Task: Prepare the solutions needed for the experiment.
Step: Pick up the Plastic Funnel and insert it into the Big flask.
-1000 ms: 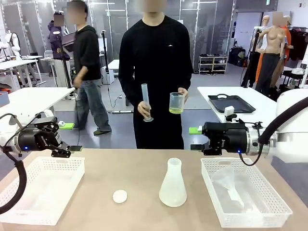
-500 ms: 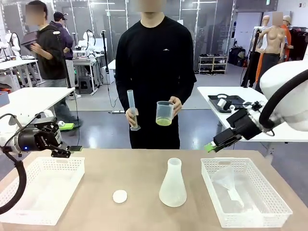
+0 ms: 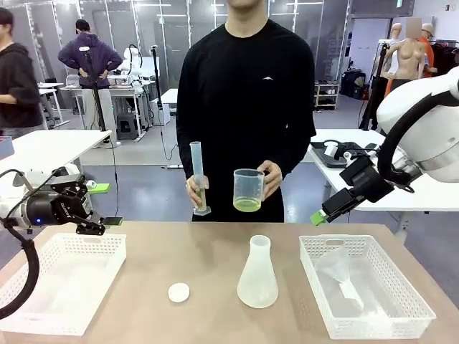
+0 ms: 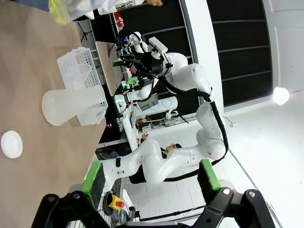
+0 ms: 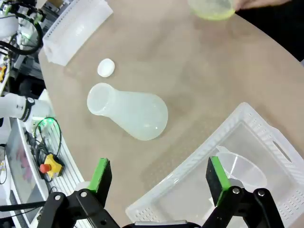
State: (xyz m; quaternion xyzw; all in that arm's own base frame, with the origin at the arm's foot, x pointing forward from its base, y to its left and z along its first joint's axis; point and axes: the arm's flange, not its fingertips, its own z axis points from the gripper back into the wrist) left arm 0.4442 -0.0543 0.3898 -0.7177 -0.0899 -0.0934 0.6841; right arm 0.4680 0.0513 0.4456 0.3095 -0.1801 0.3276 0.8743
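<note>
At the far edge of the shared table, the solutions sit as a shallow yellow-green layer in the bottom of a clear beaker. A person holds the beaker upright in one hand, above the tabletop and well behind the empty conical flask. The person's other hand grips a tall measuring cylinder, its long axis vertical, just beside the beaker. The right gripper hangs with its jaws spread wide and nothing between them, angled down toward the table. The liquid lies toward the robot's left of it, at roughly the same height and near. The left gripper, likewise released and empty, hovers over the other side of the table, well apart from the beaker. By this view the right arm is the nearer one. It also sits above the basket holding the funnel, which looks the likelier thing for it to reach for while the person has the liquid.
</note>
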